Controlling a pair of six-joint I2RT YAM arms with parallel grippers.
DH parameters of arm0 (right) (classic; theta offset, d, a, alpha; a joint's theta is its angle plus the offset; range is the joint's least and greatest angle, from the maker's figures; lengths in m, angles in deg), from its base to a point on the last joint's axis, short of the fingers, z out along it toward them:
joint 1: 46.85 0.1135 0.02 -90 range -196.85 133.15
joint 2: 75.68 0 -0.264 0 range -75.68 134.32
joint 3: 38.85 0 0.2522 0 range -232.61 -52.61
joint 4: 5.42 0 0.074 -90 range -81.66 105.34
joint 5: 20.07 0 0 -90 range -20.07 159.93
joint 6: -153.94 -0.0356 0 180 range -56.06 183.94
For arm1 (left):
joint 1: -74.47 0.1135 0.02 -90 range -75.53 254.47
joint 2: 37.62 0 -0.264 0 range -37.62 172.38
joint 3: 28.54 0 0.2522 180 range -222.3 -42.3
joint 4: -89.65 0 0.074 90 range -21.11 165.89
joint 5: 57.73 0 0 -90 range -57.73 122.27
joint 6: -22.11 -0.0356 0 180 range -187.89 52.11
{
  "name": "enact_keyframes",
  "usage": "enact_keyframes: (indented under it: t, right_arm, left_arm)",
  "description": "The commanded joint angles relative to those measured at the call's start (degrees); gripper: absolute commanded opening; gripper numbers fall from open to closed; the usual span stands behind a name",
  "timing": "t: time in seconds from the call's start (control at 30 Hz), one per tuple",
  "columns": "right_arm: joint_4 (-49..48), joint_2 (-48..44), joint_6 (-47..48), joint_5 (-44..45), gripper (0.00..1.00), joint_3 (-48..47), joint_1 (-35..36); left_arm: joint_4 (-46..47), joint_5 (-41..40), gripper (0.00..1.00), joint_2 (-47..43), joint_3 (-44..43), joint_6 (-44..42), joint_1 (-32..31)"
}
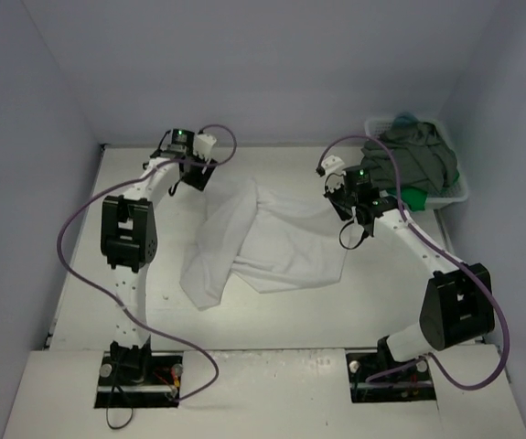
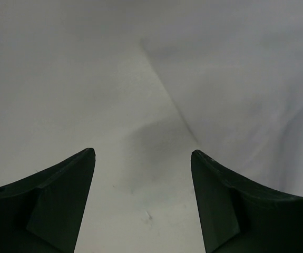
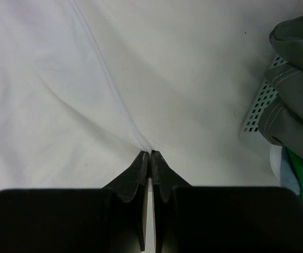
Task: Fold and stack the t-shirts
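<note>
A white t-shirt [image 1: 263,240] lies crumpled in the middle of the table. My right gripper [image 1: 343,199] is at its right edge and is shut on a pinched fold of the white t-shirt [image 3: 61,89], which runs up and left from the closed tips [image 3: 150,153]. My left gripper [image 1: 192,174] is at the back left, near the shirt's upper left corner. In the left wrist view it [image 2: 143,152] is open and empty above the bare table, with white cloth [image 2: 267,100] at the right.
A white perforated basket [image 1: 453,193] stands at the back right, holding a grey shirt [image 1: 413,160] and a green one [image 1: 413,198]. It shows in the right wrist view [image 3: 259,108] with grey cloth [image 3: 296,89] hanging over it. Walls enclose the table.
</note>
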Motion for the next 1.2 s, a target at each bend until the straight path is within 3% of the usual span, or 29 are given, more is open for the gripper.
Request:
enact_keyframes:
  t: [0.0, 0.3, 0.63, 1.17]
  right_arm:
    - [-1.43, -2.55, -0.35, -0.78, 0.00, 0.02, 0.21]
    - [-1.43, -2.47, -0.97, -1.75, 0.00, 0.55, 0.21]
    - [-1.26, -2.82, -1.50, -2.72, 0.00, 0.02, 0.21]
    - [-0.55, -3.08, -2.11, -4.03, 0.00, -0.77, 0.21]
  left_arm:
    - [-0.58, 0.86, 0.67, 1.06, -10.98, 3.74, 0.32]
    - [-7.70, 12.54, 0.64, 6.95, -19.25, 10.51, 2.52]
    - [-15.52, 13.52, 0.65, 13.18, -25.84, 13.24, 3.14]
    - [-18.52, 20.64, 0.65, 18.64, -27.87, 18.42, 3.23]
